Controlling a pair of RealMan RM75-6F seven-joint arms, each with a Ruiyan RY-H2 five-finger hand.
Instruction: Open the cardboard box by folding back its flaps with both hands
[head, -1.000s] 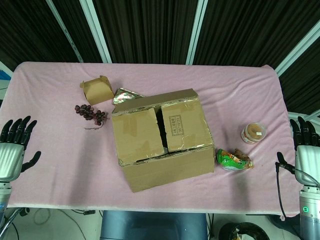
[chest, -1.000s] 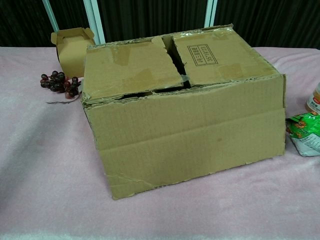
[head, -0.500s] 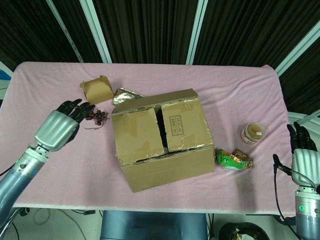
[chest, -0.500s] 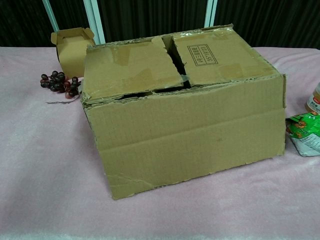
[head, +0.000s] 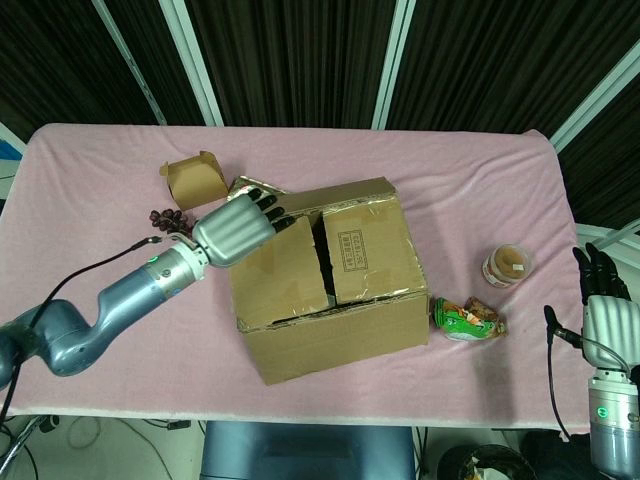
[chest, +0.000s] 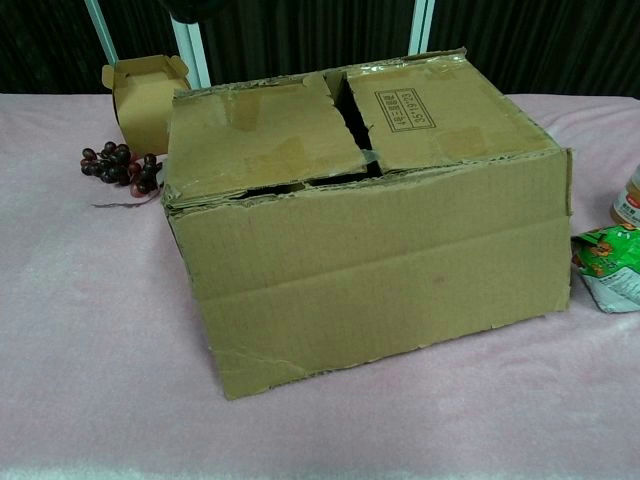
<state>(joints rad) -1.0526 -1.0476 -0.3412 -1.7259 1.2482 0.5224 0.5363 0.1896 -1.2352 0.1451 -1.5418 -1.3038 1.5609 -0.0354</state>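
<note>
A pink cloth covers the surface (head: 120, 160), with dark slatted panels and pale frame bars behind it. The cardboard box (head: 325, 275) sits near the middle of the surface, turned a little askew, its two top flaps lying down flat with a dark gap running between them. In the chest view the left flap (chest: 260, 135) has a torn, ragged front edge, and the right flap (chest: 440, 110) carries a small printed label.

The left hand (head: 238, 228) is over the box's upper left corner, fingers partly curled and pointing toward the back edge of the left flap; whether they touch the cardboard I cannot tell, and it holds nothing. Its blue-grey arm reaches in from the lower left. The right hand (head: 604, 300) stands at the far right edge, off the surface, fingers upright and slightly apart, empty.

A small open carton (head: 193, 179) stands behind and left of the box, with a bunch of dark grapes (chest: 118, 166) just in front of it. A shiny packet (head: 245, 187) peeks out at the box's back left corner. To the right of the box lie a green snack bag (head: 466, 320) and, beyond it, a round lidded tub (head: 507, 265).
</note>
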